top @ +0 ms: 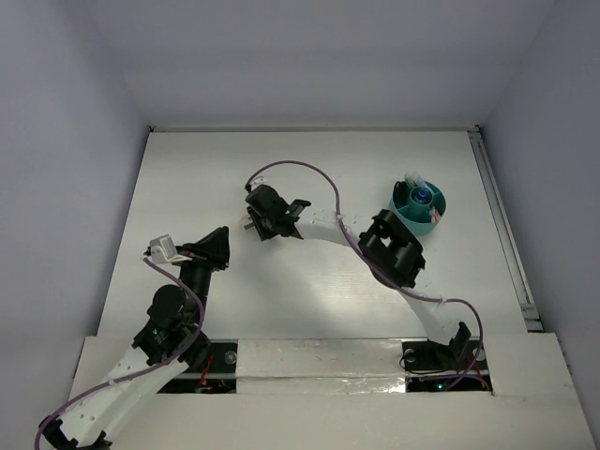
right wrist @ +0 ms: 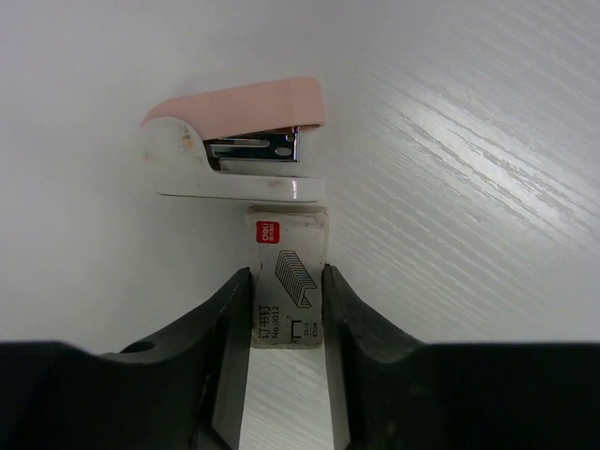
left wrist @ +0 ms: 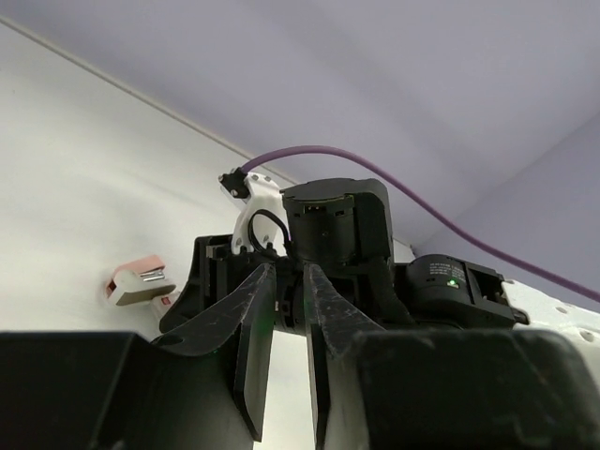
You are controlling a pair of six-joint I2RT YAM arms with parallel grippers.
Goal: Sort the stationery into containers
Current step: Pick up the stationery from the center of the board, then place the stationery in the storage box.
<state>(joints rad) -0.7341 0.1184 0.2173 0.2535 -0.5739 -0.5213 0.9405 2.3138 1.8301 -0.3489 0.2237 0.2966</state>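
In the right wrist view a pink-and-white mini stapler [right wrist: 234, 141] lies on the white table. A small white box of staples [right wrist: 289, 272] lies against it. My right gripper [right wrist: 286, 277] points down, and both its fingers press the sides of the box. In the top view the right gripper [top: 270, 217] covers the box and part of the stapler. The teal cup [top: 437, 217] stands at the back right with blue-capped and green stationery in it. My left gripper [top: 223, 236] hovers high to the left, nearly shut and empty [left wrist: 289, 272]. It faces the right wrist [left wrist: 337, 225] and sees the stapler [left wrist: 141, 281].
The right arm's elbow [top: 394, 248] sits just left of the cup. A purple cable [top: 300, 169] loops above the right wrist. A metal rail [top: 502, 234] runs along the table's right edge. White walls close in the back and both sides.
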